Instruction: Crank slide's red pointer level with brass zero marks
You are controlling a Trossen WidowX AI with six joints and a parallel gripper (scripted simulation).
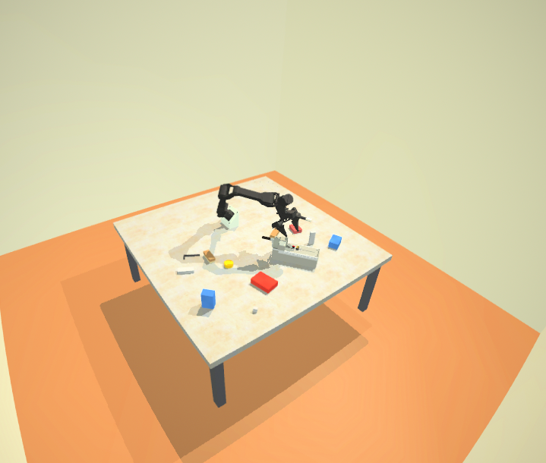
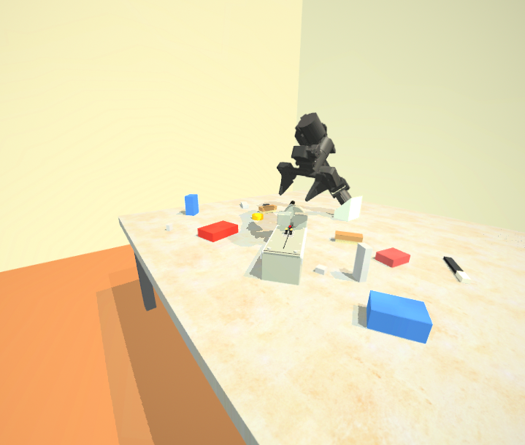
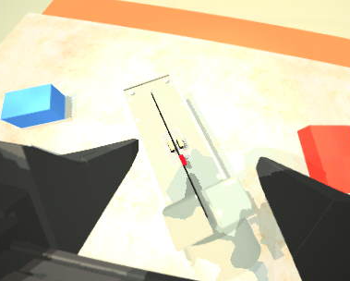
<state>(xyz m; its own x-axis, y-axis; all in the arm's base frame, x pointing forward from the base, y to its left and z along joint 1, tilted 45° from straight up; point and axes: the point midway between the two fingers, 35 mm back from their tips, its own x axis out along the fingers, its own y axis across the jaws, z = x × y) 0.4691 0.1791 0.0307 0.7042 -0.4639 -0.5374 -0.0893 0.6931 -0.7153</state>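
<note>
top: high, far, down; exterior: low, nearer; wrist: close; all: table

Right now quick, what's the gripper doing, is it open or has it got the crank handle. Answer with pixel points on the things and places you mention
Gripper [image 1: 288,232] [image 2: 293,197] [image 3: 196,152]: open, fingers wide apart, holding nothing; the crank handle [image 1: 266,237] [image 2: 292,202] is not in its grasp.

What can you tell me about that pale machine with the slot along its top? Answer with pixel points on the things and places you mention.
The machine [image 1: 295,259] [image 2: 282,267] [image 3: 150,120] is a long, boxy, grey-green block lying on the table, its material unclear. A thin black slot runs along its flat top. Over the slot sits a red pointer [image 3: 183,160], just short of two brass marks, on the side nearer the raised housing at one end. A dark handle [image 1: 266,237] [image 2: 292,202] sticks out past that housing. The open gripper [image 1: 290,233] [image 2: 293,197] hangs above that end, apparently touching nothing.
</note>
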